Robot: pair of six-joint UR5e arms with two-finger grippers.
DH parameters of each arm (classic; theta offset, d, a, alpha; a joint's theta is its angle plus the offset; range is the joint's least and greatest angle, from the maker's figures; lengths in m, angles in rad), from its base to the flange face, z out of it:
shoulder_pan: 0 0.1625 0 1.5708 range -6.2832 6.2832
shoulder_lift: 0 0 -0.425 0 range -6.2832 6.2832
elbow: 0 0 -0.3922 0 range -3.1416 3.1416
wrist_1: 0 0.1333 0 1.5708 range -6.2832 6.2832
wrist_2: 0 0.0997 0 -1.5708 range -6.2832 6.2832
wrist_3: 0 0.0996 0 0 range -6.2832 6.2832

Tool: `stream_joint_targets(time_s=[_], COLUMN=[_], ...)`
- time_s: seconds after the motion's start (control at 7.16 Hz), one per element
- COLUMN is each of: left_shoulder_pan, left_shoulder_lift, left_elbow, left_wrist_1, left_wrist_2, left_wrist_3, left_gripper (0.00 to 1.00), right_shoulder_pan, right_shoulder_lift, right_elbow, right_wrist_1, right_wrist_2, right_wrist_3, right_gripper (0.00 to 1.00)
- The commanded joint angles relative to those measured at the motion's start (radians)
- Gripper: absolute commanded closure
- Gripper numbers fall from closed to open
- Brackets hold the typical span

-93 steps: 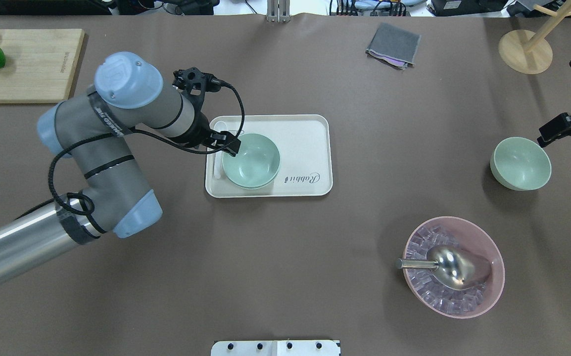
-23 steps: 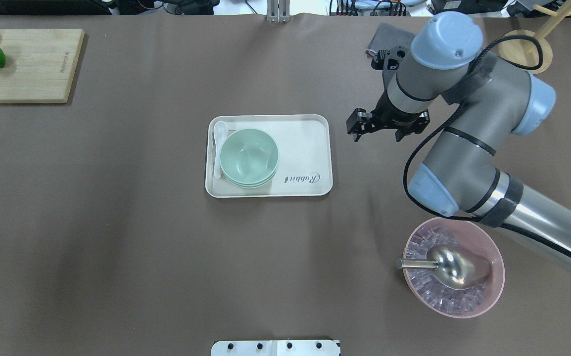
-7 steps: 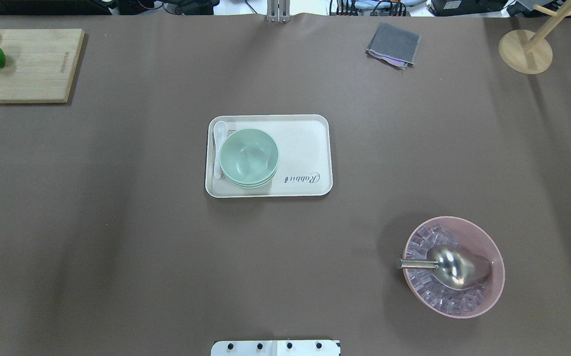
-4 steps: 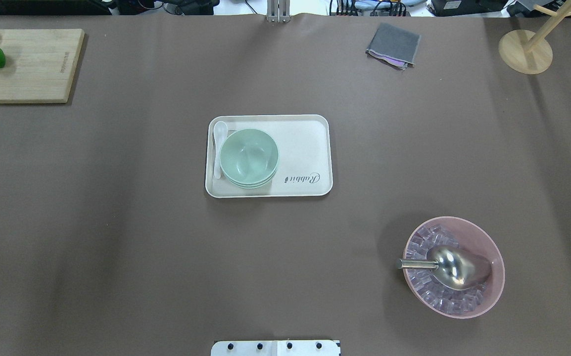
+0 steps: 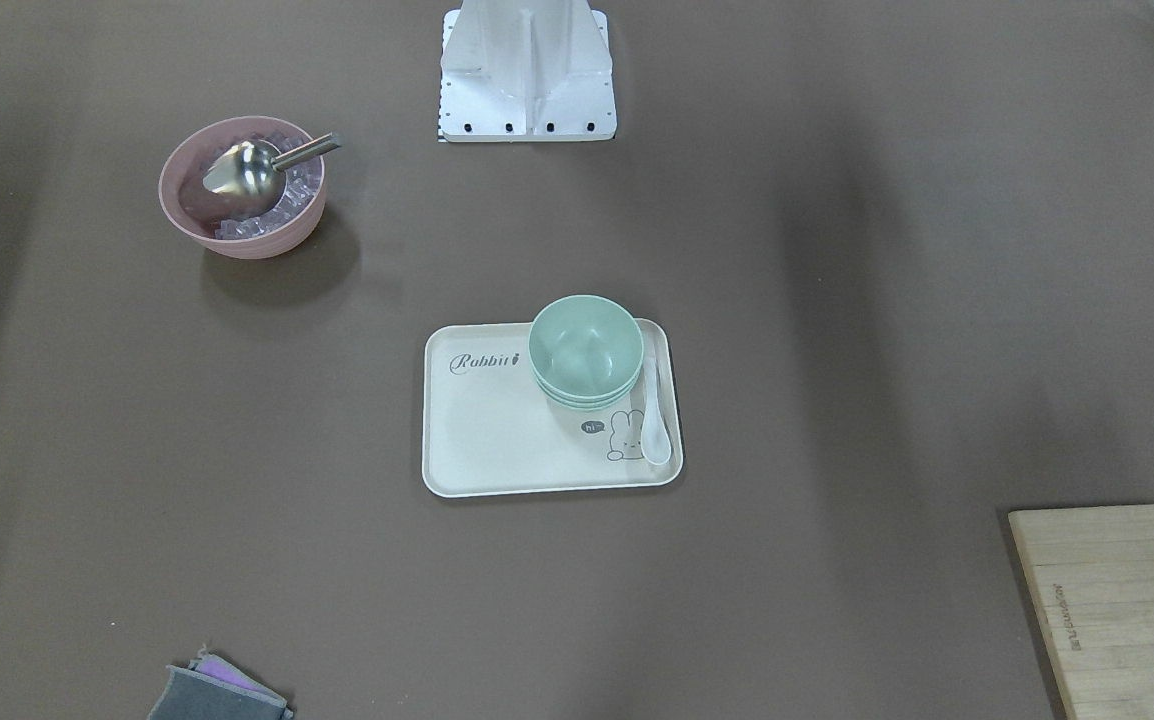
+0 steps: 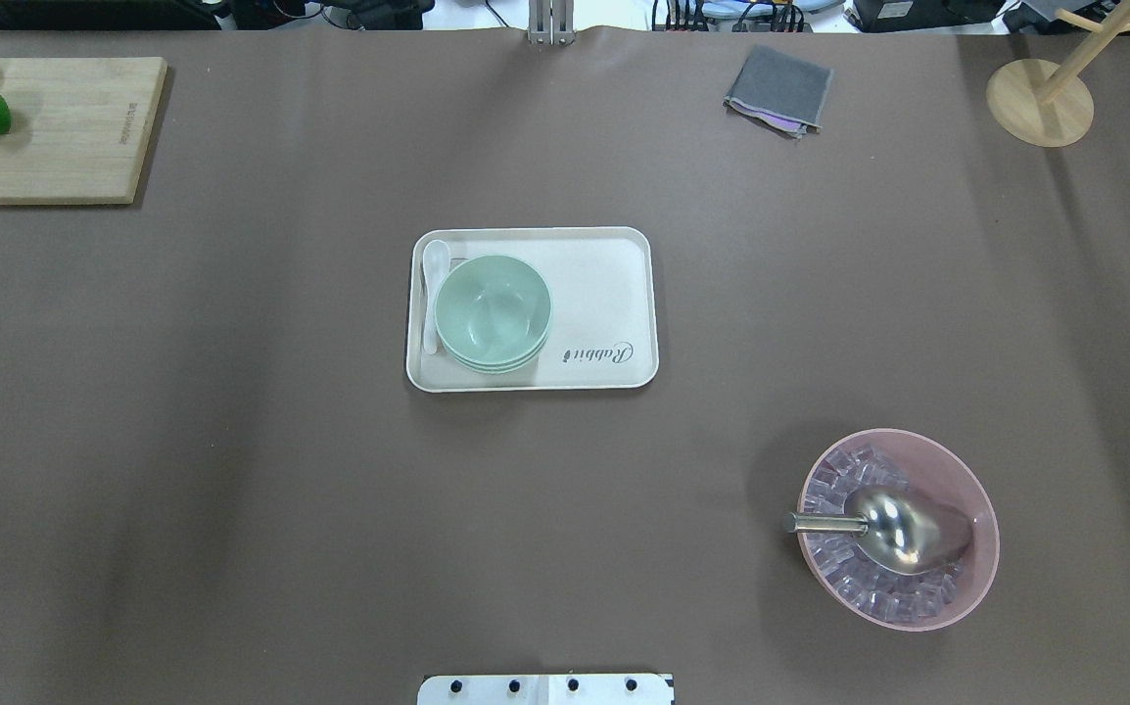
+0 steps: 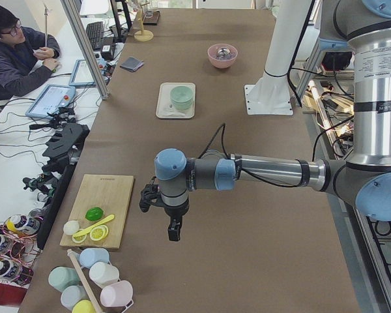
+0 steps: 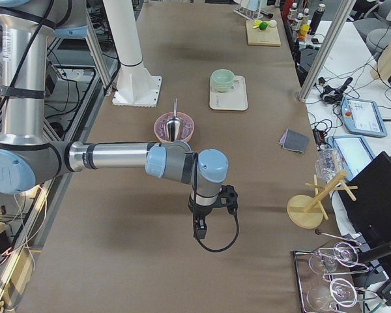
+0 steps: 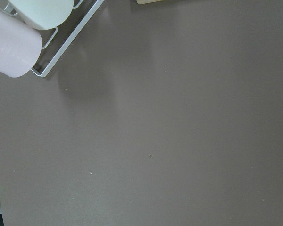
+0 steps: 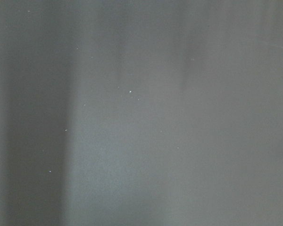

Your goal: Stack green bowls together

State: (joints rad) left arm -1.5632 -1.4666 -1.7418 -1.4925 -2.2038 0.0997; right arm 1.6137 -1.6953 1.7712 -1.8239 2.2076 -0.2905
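Observation:
The three green bowls point(image 6: 493, 311) sit nested in one upright stack on the left part of the cream tray point(image 6: 604, 294); the stack also shows in the front view point(image 5: 585, 348) and the side views point(image 7: 181, 96) point(image 8: 223, 80). Neither gripper touches them. My left gripper point(image 7: 174, 231) hangs over bare table far off, near the cutting board. My right gripper point(image 8: 199, 229) hangs over bare table at the other end. Both show only in the side views, so I cannot tell whether they are open or shut. The right wrist view shows only table surface; the left one also shows mugs on a rack.
A white spoon point(image 6: 434, 294) lies on the tray beside the stack. A pink bowl point(image 6: 903, 529) with ice and a metal scoop stands front right. A cutting board point(image 6: 56, 127), a grey cloth point(image 6: 778, 88) and a wooden stand point(image 6: 1040, 103) sit along the far edge.
The bowl that stood at the table's right 13 s ago now tops the stack on the tray. Both arms have left the overhead view. Nothing has moved in the last second.

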Motion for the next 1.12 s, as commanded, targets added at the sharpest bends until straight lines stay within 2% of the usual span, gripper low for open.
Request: stream_joint_targets(time_s=[0.0,0.98], left_shoulder_pan=[0.0,-0.001], left_shoulder_lift=[0.003,0.023], left_elbow=[0.004,-0.01], left_wrist_1=[0.0,-0.002], left_wrist_2=[0.01,-0.002], left_wrist_3=[0.0,0.0], left_gripper=[0.02,0.02], right_shoulder_pan=[0.0,-0.002], right_shoulder_lift=[-0.009,-0.014], right_elbow=[0.007,0.005], right_wrist_1=[0.0,0.0], right_wrist_2=[0.007,0.017], right_wrist_3=[-0.004,-0.002], right_gripper=[0.0,0.0])
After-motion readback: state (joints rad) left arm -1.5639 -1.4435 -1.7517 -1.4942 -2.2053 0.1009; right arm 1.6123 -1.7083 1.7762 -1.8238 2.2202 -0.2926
